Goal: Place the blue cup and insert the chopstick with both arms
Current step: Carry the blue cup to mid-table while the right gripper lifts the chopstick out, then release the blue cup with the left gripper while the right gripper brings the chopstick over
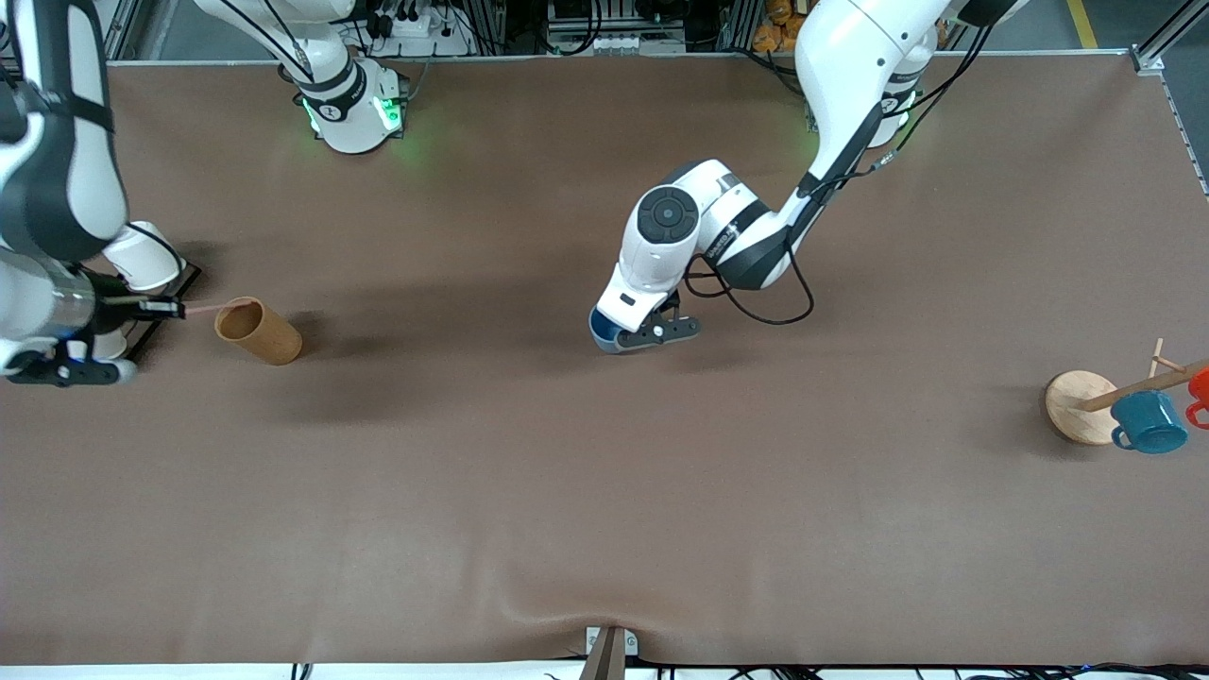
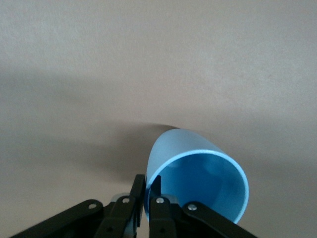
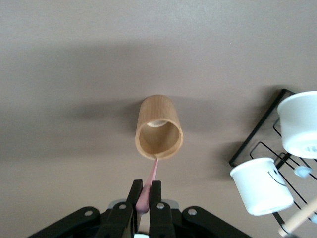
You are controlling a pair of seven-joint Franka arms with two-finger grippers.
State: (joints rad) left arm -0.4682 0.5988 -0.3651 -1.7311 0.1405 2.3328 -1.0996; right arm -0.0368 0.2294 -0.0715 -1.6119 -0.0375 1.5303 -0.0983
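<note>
Right now the chopstick [image 3: 149,186], clamped in the right gripper's [image 3: 146,194] closed jaws, points lengthwise at the brown cylinder's [image 3: 159,127] open mouth, tip at its rim, while the left gripper [image 2: 147,194] pinches the blue cup's [image 2: 198,176] wall mid-tabletop [image 1: 529,491], well apart.

A brown cylinder [image 1: 258,331] stands near white cups [image 3: 261,185]; a teal mug [image 1: 1149,422] hangs on a wooden rack [image 1: 1082,406].
</note>
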